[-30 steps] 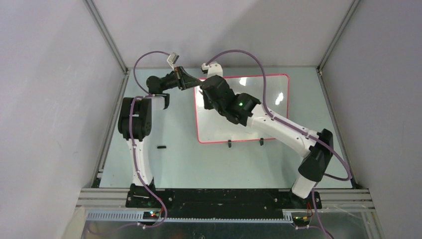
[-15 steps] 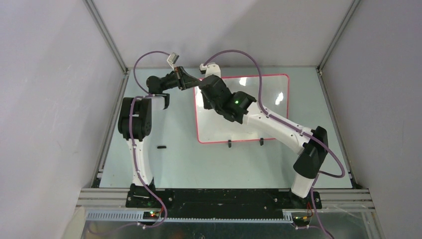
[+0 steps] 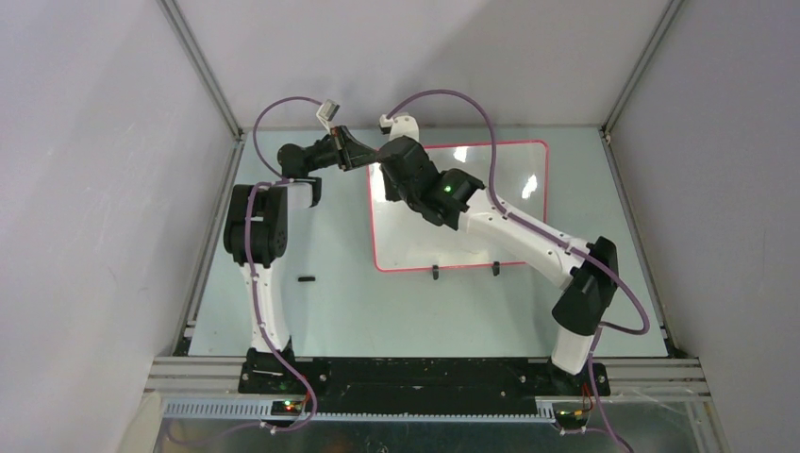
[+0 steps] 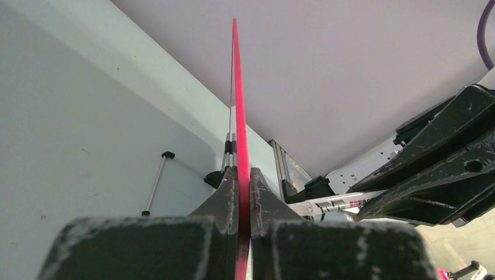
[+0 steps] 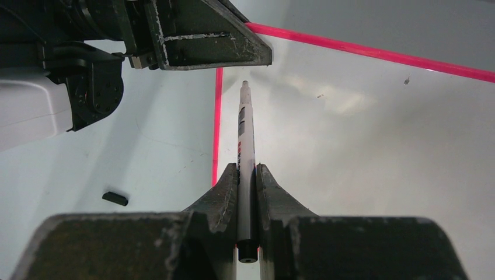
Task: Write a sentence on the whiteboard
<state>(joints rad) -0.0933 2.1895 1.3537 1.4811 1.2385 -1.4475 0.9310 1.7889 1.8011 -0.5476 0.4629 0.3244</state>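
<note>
The whiteboard (image 3: 420, 247) stands tilted on the table, glossy white with a red-pink rim. No letters of the sentence show on the parts of it in view. My left gripper (image 3: 371, 157) (image 4: 244, 172) is shut on the rim (image 4: 236, 87) at the board's far left corner. My right gripper (image 3: 385, 181) (image 5: 246, 168) is shut on a white marker (image 5: 245, 128) (image 4: 333, 203). The marker's tip points at the board just inside that same corner, close to the left fingers (image 5: 204, 41). Whether the tip touches the surface I cannot tell.
A small black marker cap (image 3: 305, 278) (image 5: 115, 198) lies on the pale green table left of the board. Two black clip feet (image 3: 436, 274) stick out at the board's near edge. Grey walls and metal frame posts close in the table's sides and back.
The right arm has shifted a little toward the board's far left corner, carrying the marker with it. The left arm and the board have not moved.
</note>
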